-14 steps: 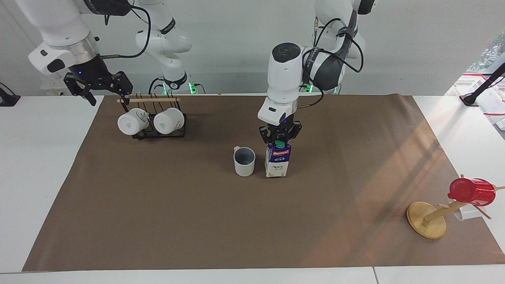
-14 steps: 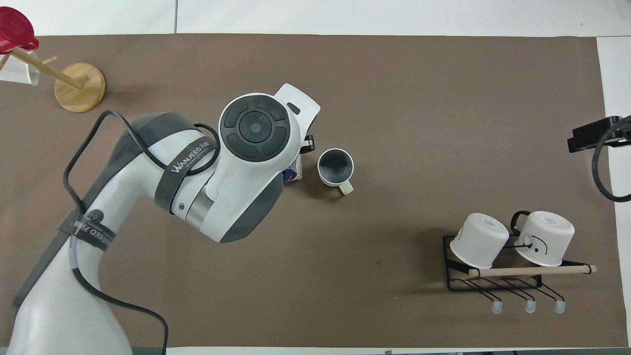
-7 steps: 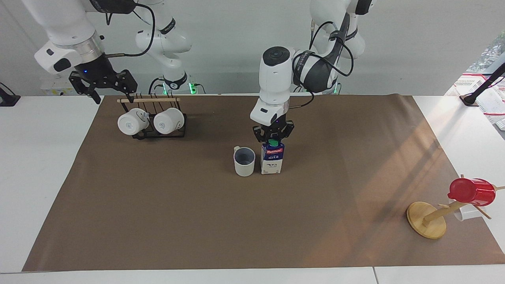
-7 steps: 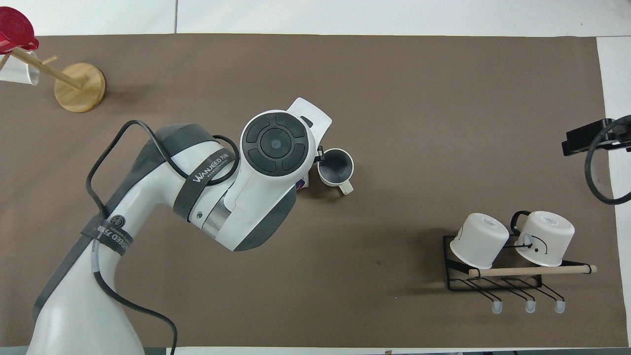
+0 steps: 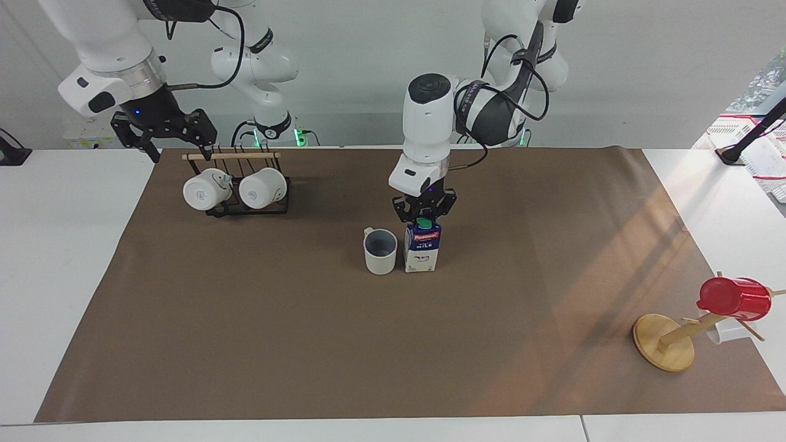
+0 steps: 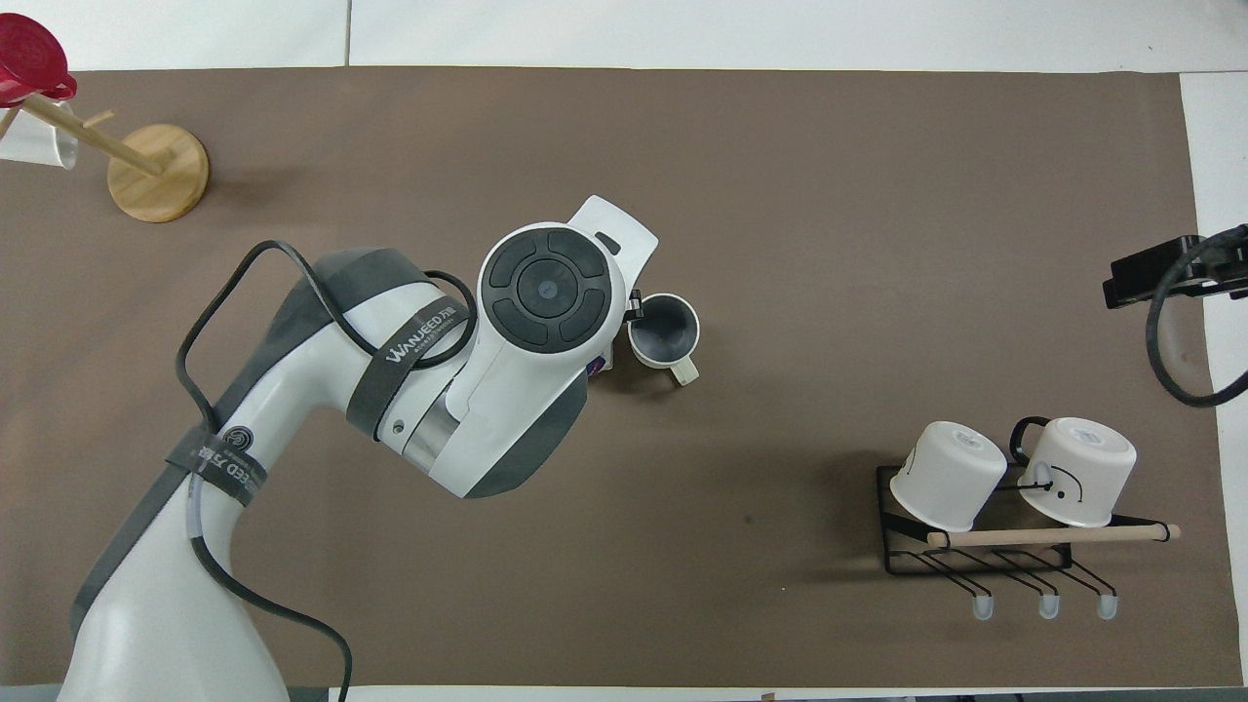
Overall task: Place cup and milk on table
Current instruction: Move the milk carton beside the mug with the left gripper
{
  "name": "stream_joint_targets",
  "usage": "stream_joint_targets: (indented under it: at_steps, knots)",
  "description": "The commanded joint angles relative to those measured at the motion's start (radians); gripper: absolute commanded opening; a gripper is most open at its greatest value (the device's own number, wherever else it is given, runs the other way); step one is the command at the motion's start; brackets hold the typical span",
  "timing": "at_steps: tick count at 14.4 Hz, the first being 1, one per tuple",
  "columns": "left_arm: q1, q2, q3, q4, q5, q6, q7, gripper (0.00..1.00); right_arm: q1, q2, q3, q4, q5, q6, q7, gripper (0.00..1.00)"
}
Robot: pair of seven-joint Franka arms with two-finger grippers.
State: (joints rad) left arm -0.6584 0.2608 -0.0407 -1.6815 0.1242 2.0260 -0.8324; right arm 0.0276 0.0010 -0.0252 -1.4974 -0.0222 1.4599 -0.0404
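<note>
The off-white cup [image 5: 381, 252] with a dark inside stands upright on the brown sheet [image 5: 307, 344] of the white table [image 5: 61, 245], near the middle. The milk [image 5: 422, 248] stands upright on the sheet close beside the cup, toward the left arm's end. My left gripper [image 5: 424, 216] is straight above the milk and shut on its top at the green cap. In the overhead view the cup [image 6: 664, 329] shows, and the left arm hides all but a sliver of the milk [image 6: 597, 366]. My right gripper [image 5: 166, 134] is open and empty in the air over the mug rack's end of the table.
A black wire rack [image 5: 245, 207] with two white mugs [image 5: 206, 189] lying on it stands near the robots at the right arm's end. A wooden mug tree [image 5: 666, 344] with a red cup [image 5: 734, 299] stands far from the robots at the left arm's end.
My left gripper has moved the milk slightly toward the cup and kept it upright beside the cup. My right gripper has drifted slightly toward the rack.
</note>
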Motion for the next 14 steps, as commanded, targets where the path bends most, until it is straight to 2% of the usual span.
stream_joint_targets:
  at_steps: [1, 4, 8, 11, 14]
  knots:
    - [-0.007, -0.023, 0.01, -0.027, 0.02, 0.017, -0.022, 1.0, 0.0, -0.001, 0.004, -0.004, -0.009, 0.005, 0.017, 1.0]
    - [-0.006, -0.043, 0.01, -0.02, 0.018, 0.007, -0.02, 1.0, 0.0, -0.001, 0.004, -0.003, -0.009, 0.004, 0.019, 1.0]
    - [0.009, -0.156, 0.012, -0.023, 0.017, -0.09, -0.004, 1.0, 0.0, -0.004, 0.004, -0.011, -0.009, 0.01, 0.036, 1.0]
    - [0.077, -0.244, 0.013, -0.035, 0.012, -0.223, 0.051, 1.0, 0.002, -0.006, 0.005, -0.011, -0.009, 0.011, 0.027, 1.0]
    - [0.21, -0.287, 0.013, -0.044, -0.043, -0.32, 0.286, 1.0, 0.0, -0.006, 0.005, -0.012, -0.009, 0.011, -0.013, 1.0]
